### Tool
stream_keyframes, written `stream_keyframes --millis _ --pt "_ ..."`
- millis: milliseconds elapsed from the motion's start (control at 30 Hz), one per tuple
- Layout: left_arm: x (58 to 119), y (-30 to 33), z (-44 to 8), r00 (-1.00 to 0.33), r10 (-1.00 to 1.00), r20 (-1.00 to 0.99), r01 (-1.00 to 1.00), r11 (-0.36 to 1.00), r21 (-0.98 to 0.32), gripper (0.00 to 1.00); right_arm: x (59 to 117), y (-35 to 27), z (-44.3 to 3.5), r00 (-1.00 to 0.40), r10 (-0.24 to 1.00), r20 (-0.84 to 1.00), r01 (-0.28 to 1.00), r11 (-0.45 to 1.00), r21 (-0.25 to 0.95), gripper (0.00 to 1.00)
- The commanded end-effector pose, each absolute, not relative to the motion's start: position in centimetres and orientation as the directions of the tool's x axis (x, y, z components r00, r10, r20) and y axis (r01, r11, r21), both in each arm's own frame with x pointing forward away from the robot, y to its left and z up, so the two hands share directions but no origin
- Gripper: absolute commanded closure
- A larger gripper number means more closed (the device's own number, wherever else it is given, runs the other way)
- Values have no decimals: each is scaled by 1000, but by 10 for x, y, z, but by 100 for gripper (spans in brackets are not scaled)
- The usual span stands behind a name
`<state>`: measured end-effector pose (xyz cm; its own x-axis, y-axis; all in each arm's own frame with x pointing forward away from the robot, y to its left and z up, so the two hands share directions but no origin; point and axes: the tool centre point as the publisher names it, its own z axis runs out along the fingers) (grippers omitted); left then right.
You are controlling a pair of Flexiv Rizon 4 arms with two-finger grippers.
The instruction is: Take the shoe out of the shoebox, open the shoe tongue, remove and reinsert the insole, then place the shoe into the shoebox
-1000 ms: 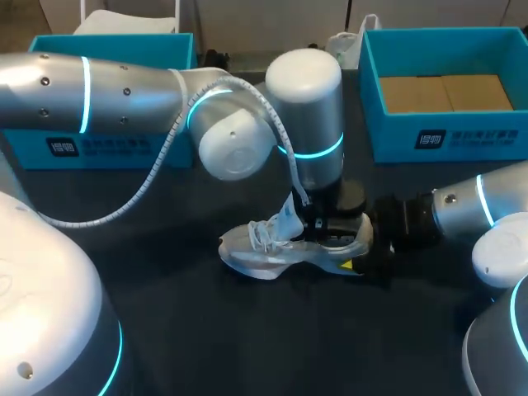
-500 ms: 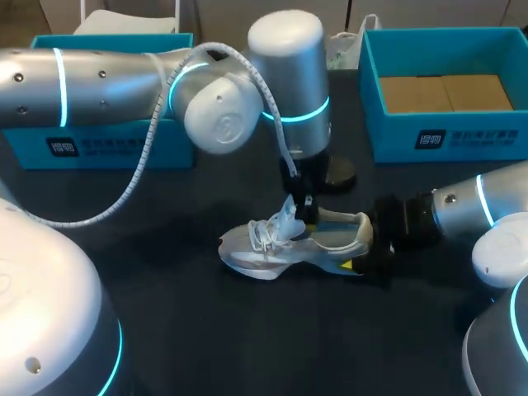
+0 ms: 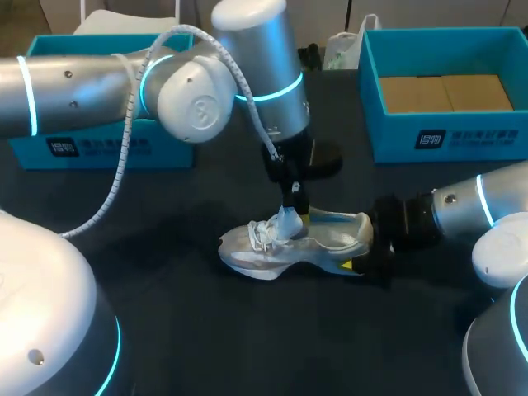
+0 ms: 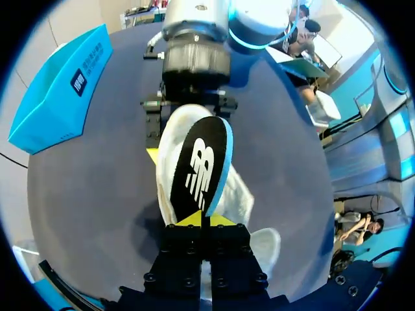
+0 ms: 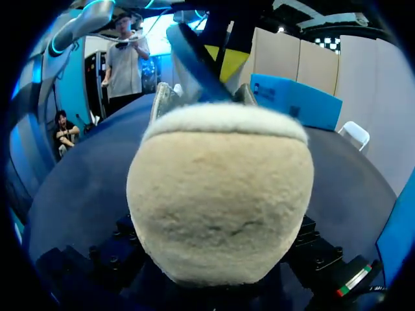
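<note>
A pale grey sneaker (image 3: 276, 250) lies on the dark table with its toe to the left and its laces loosened. My right gripper (image 3: 369, 245) comes in from the right and is shut on the heel (image 5: 220, 194), one finger on each side; in the left wrist view the right gripper (image 4: 188, 113) stands just behind the heel. My left gripper (image 3: 297, 196) hangs above the shoe's opening. It is shut on the middle of a black insole (image 4: 202, 167) with a blue edge, which slants up out of the shoe (image 4: 243, 194). The insole (image 5: 193, 61) shows above the heel.
A teal box (image 3: 445, 139) with a cardboard floor stands at the back right. A second teal box (image 3: 107, 147) stands at the back left, partly behind my left arm. Bare dark tabletop (image 3: 272, 330) lies in front of the shoe.
My left gripper has risen out of the shoe's opening and shifted left and back, drawing the insole up with it. The right arm and the shoe have stayed in place.
</note>
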<state>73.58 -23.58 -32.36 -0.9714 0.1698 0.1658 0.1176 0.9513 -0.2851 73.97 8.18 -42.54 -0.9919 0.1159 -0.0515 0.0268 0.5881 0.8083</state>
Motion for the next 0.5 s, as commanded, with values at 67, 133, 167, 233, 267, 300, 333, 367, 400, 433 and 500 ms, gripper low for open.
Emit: stream_keyframes --millis 67,133,167,233,267,300,333,367,400,433,500 --pt "729 -234 -308 -975 162 149 107 940 -325 100 738 87 -429 -992 118 -53 28 594 804 100" --pt "727 -238 -304 -975 165 149 106 934 -342 100 738 87 -429 -992 118 -53 28 594 804 100" --pt "727 -239 -303 -975 165 151 105 934 -342 100 738 87 -429 -992 118 -53 28 594 804 100" --pt "725 -245 -299 -976 158 148 96 928 -359 100 738 87 -429 -992 118 -53 28 594 804 100" --pt "724 -248 -297 -976 155 150 92 928 -360 100 738 87 -429 -992 118 -53 28 594 804 100" --pt "724 -251 -296 -974 156 166 87 929 -360 100 738 87 -429 -992 118 -53 28 594 804 100" --pt "723 -254 -295 -975 151 164 82 928 -364 100 738 87 -429 -992 118 -53 28 594 804 100" --pt "723 -258 -294 -975 149 163 81 928 -364 100 738 87 -429 -992 118 -53 28 594 804 100" --pt "722 -261 -293 -975 146 165 77 927 -368 100 738 87 -429 -992 118 -53 28 594 804 100" --pt "723 -263 -292 -978 135 159 67 924 -376 100 738 87 -429 -992 118 -53 28 594 804 100" --pt "723 -266 -290 -976 137 168 64 922 -382 100 738 87 -429 -992 118 -53 28 594 804 100"
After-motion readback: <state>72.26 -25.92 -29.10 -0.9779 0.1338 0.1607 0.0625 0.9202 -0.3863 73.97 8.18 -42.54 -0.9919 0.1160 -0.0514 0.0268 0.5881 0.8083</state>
